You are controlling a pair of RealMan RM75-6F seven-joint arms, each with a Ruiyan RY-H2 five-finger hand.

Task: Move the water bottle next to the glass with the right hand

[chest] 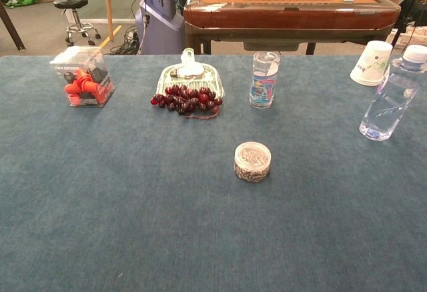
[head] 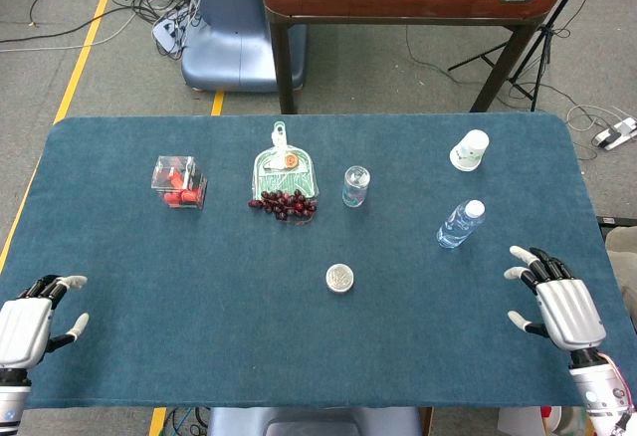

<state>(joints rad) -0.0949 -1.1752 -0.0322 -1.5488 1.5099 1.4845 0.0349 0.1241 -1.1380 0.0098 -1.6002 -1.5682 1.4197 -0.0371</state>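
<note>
A clear water bottle point(head: 460, 224) with a white cap stands on the blue table at the right; the chest view shows the bottle point(chest: 392, 96) at its right edge. The glass point(head: 355, 185) stands near the table's middle, well left of the bottle, and appears as a clear glass point(chest: 264, 79) with a printed label. My right hand point(head: 559, 302) hovers open near the front right edge, below and right of the bottle. At the front left corner hovers my left hand point(head: 32, 323), also open and holding nothing. Neither hand shows in the chest view.
A white paper cup point(head: 470, 150) stands behind the bottle. A small round tin point(head: 340, 278) sits in front of the glass. Dark grapes point(head: 284, 203) and a green dustpan point(head: 284, 167) lie left of the glass; a clear box point(head: 179, 181) of red items is farther left.
</note>
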